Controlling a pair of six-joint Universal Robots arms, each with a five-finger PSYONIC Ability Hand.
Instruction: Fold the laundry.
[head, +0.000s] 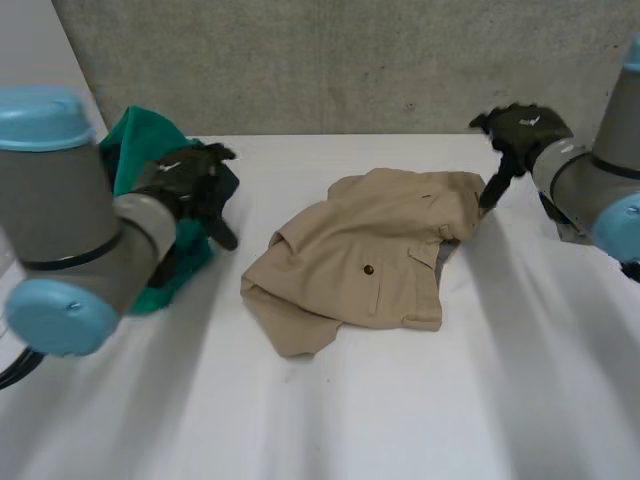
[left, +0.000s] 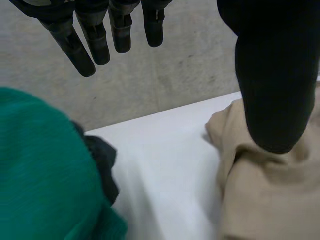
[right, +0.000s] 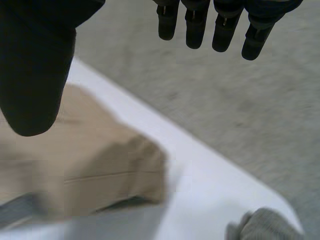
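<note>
White table (head: 330, 420) runs back to a grey wall (head: 330, 60), and on it, between the two hands, lies a beige garment (head: 370, 255), crumpled and partly doubled over, with a dark button (head: 368, 269) on its upper face. The left hand (head: 190, 185) hangs above the table just beside a green cloth (head: 140, 135), which is heaped at the table's edge on the side of that hand away from the garment. In the left wrist view its fingers (left: 92, 45) are straight and set close side by side, the thumb (left: 272, 90) stands wide apart from them, and nothing is held between. Under the fingers lies the green cloth with a dark cloth (left: 102, 165) tucked against it; under the thumb lies the near edge of the garment, with bare table between the two. The right hand (head: 515, 130) hangs at the garment's far corner, on the side away from the left hand. In the right wrist view its fingers (right: 220, 30) are straight, its thumb (right: 35, 75) is held well off from them, and it grips nothing. The garment's corner lies below the thumb; whether the thumb touches it cannot be told. At the bottom right of that view, at the table's edge, a bit of grey fabric (right: 262, 225) shows.
</note>
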